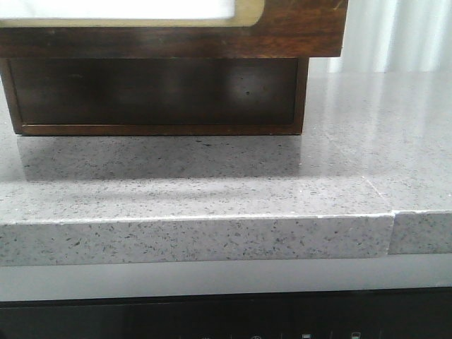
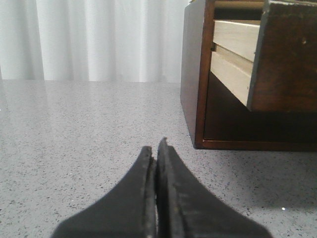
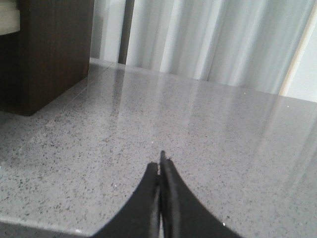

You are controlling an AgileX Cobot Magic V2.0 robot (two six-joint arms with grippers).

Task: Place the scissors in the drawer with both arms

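Observation:
The scissors are out of view in every frame. The drawer (image 1: pixel 296 35) fills the top of the front view: a dark-brown scratched front with a white panel and a tan rim. From the left wrist the drawer (image 2: pixel 285 59) stands pulled out of its cabinet, its pale wooden side showing. My left gripper (image 2: pixel 154 146) is shut with nothing between its fingers, low over the counter to the side of the cabinet. My right gripper (image 3: pixel 159 161) is also shut and empty above bare counter. Neither arm appears in the front view.
The brown wooden cabinet (image 1: pixel 155 95) stands on a grey speckled stone counter (image 1: pixel 212 183), with a closed dark panel under the drawer. The cabinet's side (image 3: pixel 54 54) lies off to one side of my right gripper. White curtains (image 2: pixel 89 39) hang behind. The counter's front edge (image 1: pixel 198 236) has a seam at the right.

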